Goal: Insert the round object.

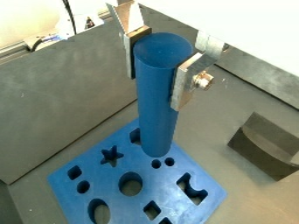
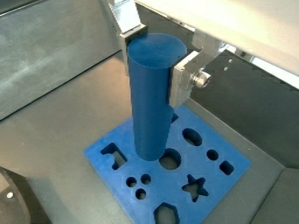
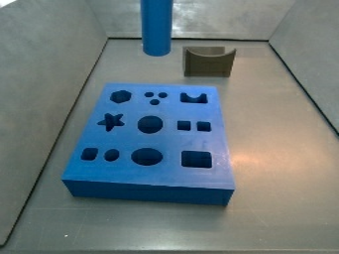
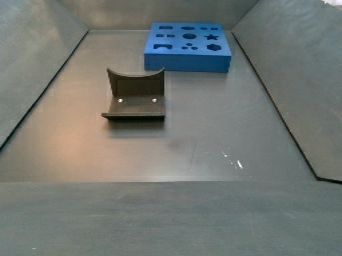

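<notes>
Grey metal walls close in a dull grey table (image 3: 265, 149) that fills most of both side views, bare but for two pieces resting on it

Largest of these is the flat blue block (image 3: 153, 139), pierced with shaped holes: a star, circles, squares, an oval, a hexagon and a notched slot. It sits in the middle of a side view (image 3: 153, 139) and at the upper centre of a side view (image 4: 189, 48), and it lies under the camera in both wrist views (image 1: 128, 184) (image 2: 176, 166)

Next in size is the round object (image 1: 158, 96), a long, smooth, bright blue cylinder. It stands upright above the block, its lower end over the block's surface near the circular holes in both wrist views (image 2: 152, 96); whether it touches the block cannot be told there. At the top centre of a side view, its lower end (image 3: 158, 28) hangs clear above the table behind the block's far edge, its upper part cut off by the frame

Grasping it is the hand (image 1: 158, 59), clenched on the cylinder's upper end, with a silver finger plate (image 1: 187, 83) pressed against each side; it shows the same way at the upper centre of a wrist view (image 2: 156, 57)

Smallest is a dark grey-brown U-shaped piece (image 3: 208, 62), apart from the block: upper right of centre in a side view, left of centre in a side view (image 4: 134, 97)
</notes>
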### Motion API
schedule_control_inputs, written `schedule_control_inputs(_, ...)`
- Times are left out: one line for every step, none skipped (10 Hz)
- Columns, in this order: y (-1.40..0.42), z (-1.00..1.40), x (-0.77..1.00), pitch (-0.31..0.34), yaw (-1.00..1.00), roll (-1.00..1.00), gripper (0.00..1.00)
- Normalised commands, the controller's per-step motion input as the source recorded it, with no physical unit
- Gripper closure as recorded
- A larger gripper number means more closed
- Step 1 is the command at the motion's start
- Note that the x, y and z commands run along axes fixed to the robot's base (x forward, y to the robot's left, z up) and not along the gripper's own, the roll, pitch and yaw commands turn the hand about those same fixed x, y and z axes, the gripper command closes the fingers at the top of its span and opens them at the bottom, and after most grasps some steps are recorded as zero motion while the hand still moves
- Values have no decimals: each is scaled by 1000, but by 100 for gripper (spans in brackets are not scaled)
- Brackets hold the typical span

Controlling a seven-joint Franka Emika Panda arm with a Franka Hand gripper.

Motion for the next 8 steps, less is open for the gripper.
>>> schedule_control_inputs(191, -437, 0, -177, -123, -340, 100)
schedule_control_inputs(34, -749, -186, -104, -111, -213, 100)
schedule_control_inputs(-491, -1000, -329, 0, -60, 0, 100)
schedule_control_inputs(-960, -1000, -57, 0, 0, 29, 100)
schedule_control_inputs(-989, -1000, 0, 0, 46, 36, 100)
schedule_control_inputs(-63, -563, 0, 13, 0, -13, 100)
schedule_control_inputs(37, -103, -51, 0, -3, 103, 100)
schedule_control_inputs(-40, -437, 0, -14, -43, 90, 100)
